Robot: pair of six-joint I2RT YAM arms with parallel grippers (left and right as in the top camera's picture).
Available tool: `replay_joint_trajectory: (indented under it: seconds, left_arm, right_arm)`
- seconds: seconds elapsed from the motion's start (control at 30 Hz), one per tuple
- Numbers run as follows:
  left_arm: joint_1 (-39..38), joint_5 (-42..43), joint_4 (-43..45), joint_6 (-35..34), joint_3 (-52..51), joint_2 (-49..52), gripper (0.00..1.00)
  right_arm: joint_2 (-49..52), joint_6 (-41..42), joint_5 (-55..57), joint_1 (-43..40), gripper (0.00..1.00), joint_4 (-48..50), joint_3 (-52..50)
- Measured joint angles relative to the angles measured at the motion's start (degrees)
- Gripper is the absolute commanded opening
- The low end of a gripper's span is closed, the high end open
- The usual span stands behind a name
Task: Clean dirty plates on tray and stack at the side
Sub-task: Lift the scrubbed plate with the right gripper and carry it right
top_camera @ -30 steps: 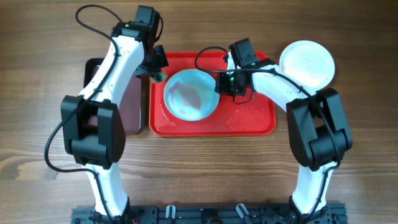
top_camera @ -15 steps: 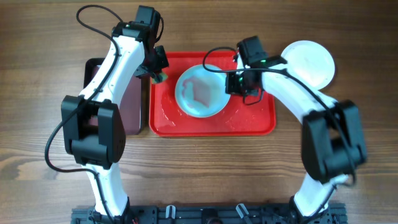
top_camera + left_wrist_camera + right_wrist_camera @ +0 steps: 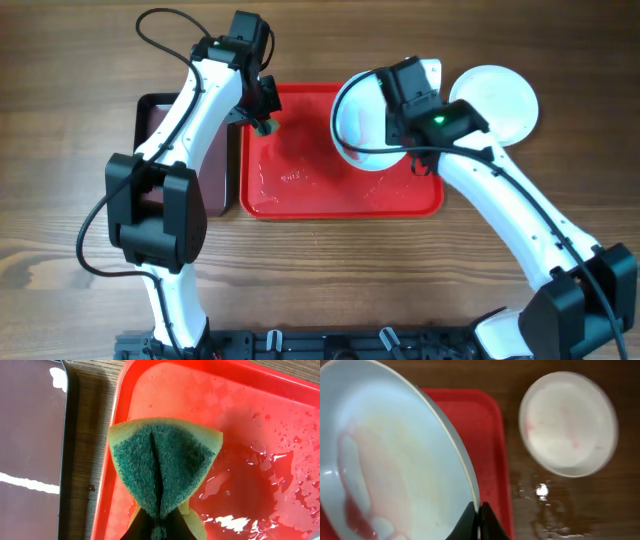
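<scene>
Right gripper point(image 3: 480, 512) is pinched shut on the rim of a pale blue plate point(image 3: 385, 460), holding it lifted and tilted steeply over the right end of the red tray point(image 3: 340, 195). A reddish smear runs along the low side of the plate's inner face. The tray lies flat in the middle of the table point(image 3: 320, 270), its floor wet with drops and thin puddles. Just past the tray's right end a white plate point(image 3: 495, 100) sits upright on the wood, apart from the tray, with faint pink streaks inside and a few water drops on the table near it. Left gripper point(image 3: 160, 527) is closed on a folded sponge point(image 3: 165, 470), green scouring face outward with yellow edges, hanging over the tray's left edge near its far corner. Beside that edge, across a narrow strip of bare wood, lies a dark tray point(image 3: 30, 435).
</scene>
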Motion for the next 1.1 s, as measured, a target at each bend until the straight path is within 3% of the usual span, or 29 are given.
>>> replay_joint_trajectory:
  seconds: [0.73,1.1]
  left_arm:
    - [-0.11,0.96,0.52,-0.02,-2.40,0.02,0.04]
    - [-0.48,1.11,0.50,-0.02,-2.40,0.02,0.04]
  right_arm:
    - [0.00,-0.52,50.97,18.56,0.04,-3.28,0.00]
    - [0.00,-4.76,56.92,21.05,0.04,-1.77,0.00]
